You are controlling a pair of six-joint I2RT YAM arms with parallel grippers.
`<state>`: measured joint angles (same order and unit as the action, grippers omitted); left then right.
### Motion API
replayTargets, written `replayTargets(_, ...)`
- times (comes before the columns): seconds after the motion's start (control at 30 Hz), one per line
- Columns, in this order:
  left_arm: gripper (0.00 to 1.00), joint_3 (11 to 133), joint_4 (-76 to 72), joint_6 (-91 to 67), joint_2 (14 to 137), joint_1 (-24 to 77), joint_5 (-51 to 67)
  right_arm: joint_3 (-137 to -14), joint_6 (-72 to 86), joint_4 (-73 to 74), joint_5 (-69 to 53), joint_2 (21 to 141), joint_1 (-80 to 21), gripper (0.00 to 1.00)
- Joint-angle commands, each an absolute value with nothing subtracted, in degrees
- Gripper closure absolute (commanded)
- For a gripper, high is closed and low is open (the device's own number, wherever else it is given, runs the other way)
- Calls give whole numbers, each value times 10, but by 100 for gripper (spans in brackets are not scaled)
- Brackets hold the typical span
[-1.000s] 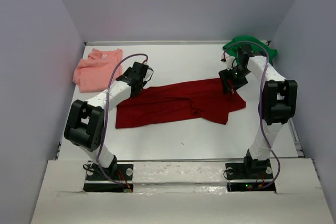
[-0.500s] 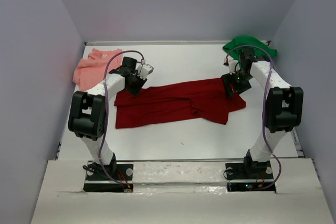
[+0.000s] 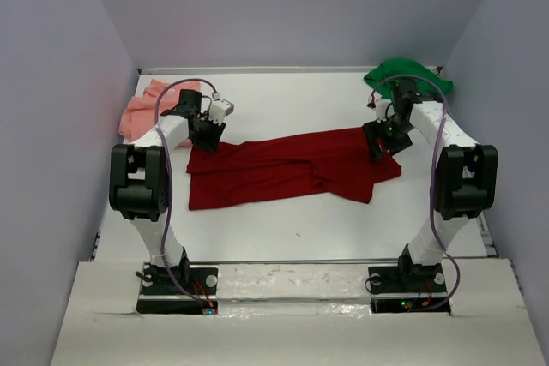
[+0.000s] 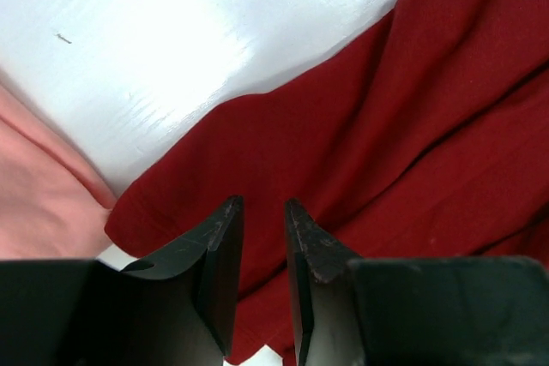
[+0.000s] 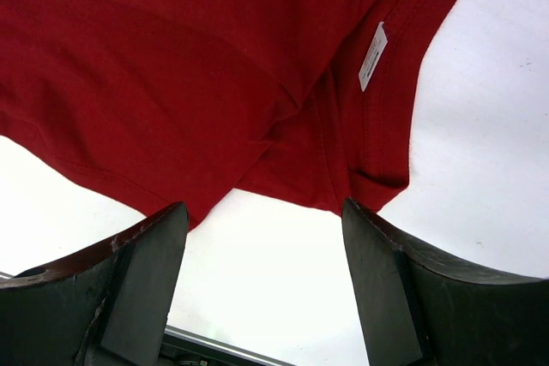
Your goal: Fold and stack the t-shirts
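the left gripper has swung left to the far left corner of the dark red cloth t-shirt, just beside the salmon pink cloth t-shirt; its jaws have narrowed, and i cannot tell whether they pinch cloth. the red shirt lies spread across the middle of the white table. the right gripper hovers wide open over its right end, near the bright green cloth t-shirt.

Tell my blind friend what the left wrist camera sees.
A dark red t-shirt lies wrinkled on a white table, with a pink t-shirt at the left edge. The left tool, black with a narrow gap, hangs over the red shirt's corner.
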<state>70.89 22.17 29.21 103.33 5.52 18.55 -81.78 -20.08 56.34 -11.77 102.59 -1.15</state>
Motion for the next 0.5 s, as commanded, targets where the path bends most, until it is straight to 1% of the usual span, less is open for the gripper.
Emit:
replayTargets(0.0, 65, 715, 222, 305, 1037, 48, 203, -831, -189, 561, -120, 1006, -8, 23)
replayTargets(0.2, 65, 702, 194, 298, 1056, 39, 192, -827, -191, 562, -116, 1005, -8, 23)
replayTargets(0.27, 65, 704, 181, 288, 1070, 33, 169, -829, -191, 568, -115, 1008, -8, 23)
replayTargets(0.37, 65, 727, 203, 287, 1106, 25, 170, -833, -190, 570, -116, 1009, -8, 23)
replayTargets(0.43, 66, 743, 216, 293, 1130, 17, 179, -836, -189, 572, -117, 1007, -8, 23)
replayTargets(0.47, 68, 746, 221, 291, 1135, 15, 171, -838, -188, 573, -118, 1005, -8, 23)
